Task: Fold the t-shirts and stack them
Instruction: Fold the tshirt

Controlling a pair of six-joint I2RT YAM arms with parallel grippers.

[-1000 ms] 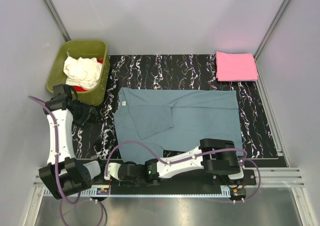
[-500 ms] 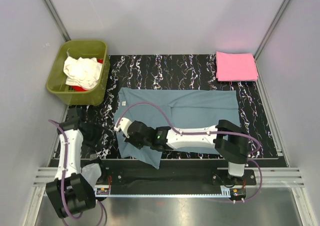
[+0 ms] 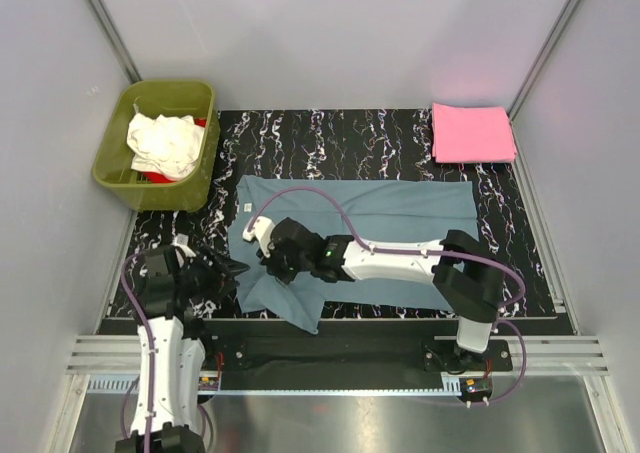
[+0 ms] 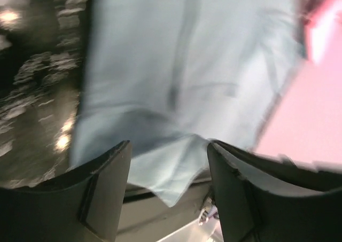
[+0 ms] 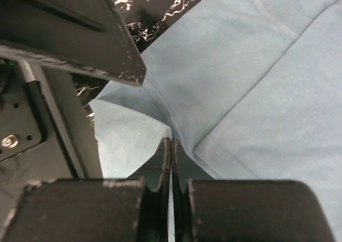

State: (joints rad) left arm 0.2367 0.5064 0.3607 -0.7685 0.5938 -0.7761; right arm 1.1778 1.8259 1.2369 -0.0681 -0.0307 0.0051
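A large blue-grey t-shirt [image 3: 400, 213] lies spread on the black marbled mat [image 3: 350, 133]. Its near-left corner [image 3: 300, 318] droops past the mat's front edge. My right gripper [image 3: 275, 268] reaches across to the shirt's left part and is shut; in the right wrist view [image 5: 171, 139] a ridge of the blue cloth [image 5: 240, 76] rises into the closed fingertips. My left gripper [image 3: 228, 270] sits just left of the shirt, open, with the blurred shirt corner [image 4: 171, 188] beyond its fingers [image 4: 107, 183]. A pink t-shirt [image 3: 472, 133] lies folded at the far right.
An olive-green tub [image 3: 165, 91] at the far left holds a crumpled white t-shirt [image 3: 160, 143] and a red one [image 3: 150, 178]. Grey walls close in both sides. A metal rail [image 3: 340, 358] runs along the front edge.
My left arm swung from beside the tub down to the shirt's near-left side, opening a little wider. My right arm stretched from the front edge onto the shirt; the sleeve's cloth shifted.
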